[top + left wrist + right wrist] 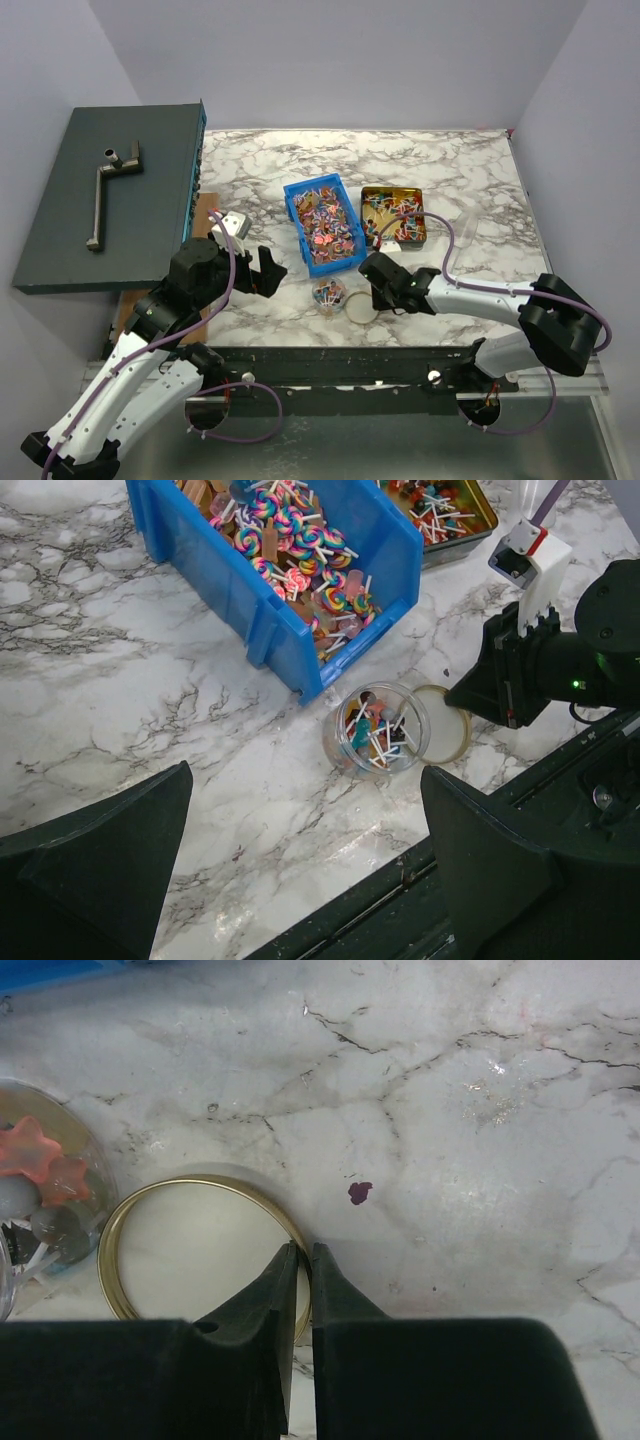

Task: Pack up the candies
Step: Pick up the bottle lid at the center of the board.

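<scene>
From above, we find the candies [325,228] filling a blue bin [291,205] beyond our fingers. Left wrist: our left fingers [110,850] stand released, a candy jar [378,730] ahead between them. Right wrist: our right fingers [275,1300] clench the rim of the gold lid [200,1250], beside the candy jar.

1. We see a white table [440,170] veined grey like marble.
2. We see a bright blue bin [230,590] holding candies [300,555] swirled pink, yellow, blue and orange.
3. We see a lid [190,1250] rimmed gold, cream inside.
4. We note a small purple spot [359,1192] on the marble.
</scene>
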### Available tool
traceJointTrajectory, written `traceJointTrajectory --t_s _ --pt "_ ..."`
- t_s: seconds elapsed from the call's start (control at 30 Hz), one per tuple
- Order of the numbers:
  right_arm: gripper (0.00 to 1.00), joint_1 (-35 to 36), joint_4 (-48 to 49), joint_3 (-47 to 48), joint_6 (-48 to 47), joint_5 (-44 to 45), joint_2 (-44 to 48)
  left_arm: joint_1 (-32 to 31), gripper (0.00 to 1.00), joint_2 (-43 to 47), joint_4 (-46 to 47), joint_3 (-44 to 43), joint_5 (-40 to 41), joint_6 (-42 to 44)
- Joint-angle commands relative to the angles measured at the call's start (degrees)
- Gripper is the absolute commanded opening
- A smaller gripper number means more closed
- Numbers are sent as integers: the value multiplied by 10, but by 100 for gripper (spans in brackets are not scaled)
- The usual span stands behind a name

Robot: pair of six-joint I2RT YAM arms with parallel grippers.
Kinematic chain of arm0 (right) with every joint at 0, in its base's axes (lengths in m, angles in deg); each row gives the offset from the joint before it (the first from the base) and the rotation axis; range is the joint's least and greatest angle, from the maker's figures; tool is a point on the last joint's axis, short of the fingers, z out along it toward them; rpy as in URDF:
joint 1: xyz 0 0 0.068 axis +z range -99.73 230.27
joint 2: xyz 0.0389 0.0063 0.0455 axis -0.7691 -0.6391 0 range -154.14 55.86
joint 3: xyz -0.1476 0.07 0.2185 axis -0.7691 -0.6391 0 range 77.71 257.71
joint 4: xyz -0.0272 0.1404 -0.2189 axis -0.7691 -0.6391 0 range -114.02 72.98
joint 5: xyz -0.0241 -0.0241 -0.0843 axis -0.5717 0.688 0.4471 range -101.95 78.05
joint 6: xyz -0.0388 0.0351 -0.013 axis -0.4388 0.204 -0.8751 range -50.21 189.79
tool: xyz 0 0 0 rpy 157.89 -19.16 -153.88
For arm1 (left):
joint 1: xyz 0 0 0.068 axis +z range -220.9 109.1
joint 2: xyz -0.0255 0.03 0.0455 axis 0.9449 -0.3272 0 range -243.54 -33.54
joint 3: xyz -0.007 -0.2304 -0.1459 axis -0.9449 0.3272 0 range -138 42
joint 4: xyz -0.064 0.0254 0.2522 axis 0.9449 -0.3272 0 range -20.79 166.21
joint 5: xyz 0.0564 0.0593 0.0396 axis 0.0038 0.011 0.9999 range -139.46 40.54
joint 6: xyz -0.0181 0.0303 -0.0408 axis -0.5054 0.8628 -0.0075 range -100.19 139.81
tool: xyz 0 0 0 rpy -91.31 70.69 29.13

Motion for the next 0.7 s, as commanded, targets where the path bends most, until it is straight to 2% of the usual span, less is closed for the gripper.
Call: traceJointTrajectory --t_s 0.0,0.13,0.3,0.67 --pt "11 2 3 -13 -6 -8 -10 3 99 4 9 6 -11 0" --pt "0 2 7 -21 -6 -11 -13 3 99 3 9 6 -10 0" --pt "1 3 -5 -20 -16 -16 12 4 99 2 9 7 -14 -2" --pt "1 3 -133 45 -62 -33 111 3 99 8 27 6 -74 9"
